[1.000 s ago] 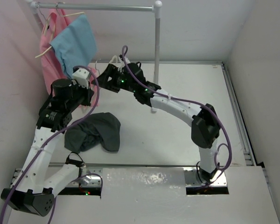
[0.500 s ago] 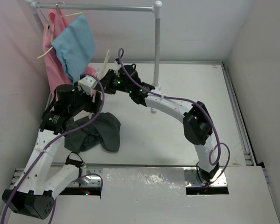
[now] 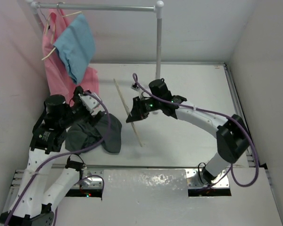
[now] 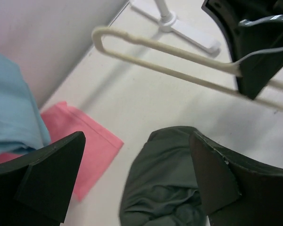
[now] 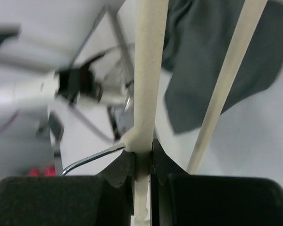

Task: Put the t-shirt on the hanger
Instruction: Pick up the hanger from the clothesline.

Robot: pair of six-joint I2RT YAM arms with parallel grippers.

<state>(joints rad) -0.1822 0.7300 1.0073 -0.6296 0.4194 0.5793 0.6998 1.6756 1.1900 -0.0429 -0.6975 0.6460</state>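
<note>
The dark grey t-shirt (image 3: 96, 134) lies crumpled on the table at the front left; it also fills the lower part of the left wrist view (image 4: 165, 179). My right gripper (image 3: 132, 115) is shut on the pale beige hanger (image 3: 127, 110) where its hook joins the neck, holding it tilted just right of the shirt. In the right wrist view the fingers (image 5: 142, 157) pinch the hanger (image 5: 148, 70), with the t-shirt (image 5: 212, 61) beyond. My left gripper (image 3: 87, 106) hovers open over the shirt's far edge, its jaws (image 4: 137, 141) empty and the hanger (image 4: 170, 52) ahead of them.
A pink garment (image 3: 56, 66) and a light blue garment (image 3: 75, 42) hang from the grey pipe rail (image 3: 99, 7) at the back left. The rail's post (image 3: 158, 42) stands behind the right arm, with its foot (image 4: 179, 26) on the table. Walls close in left and right.
The right gripper shut on the hanger and carried it from the left gripper toward the table's middle. The left gripper opened, let go of the hanger and moved back over the t-shirt.
</note>
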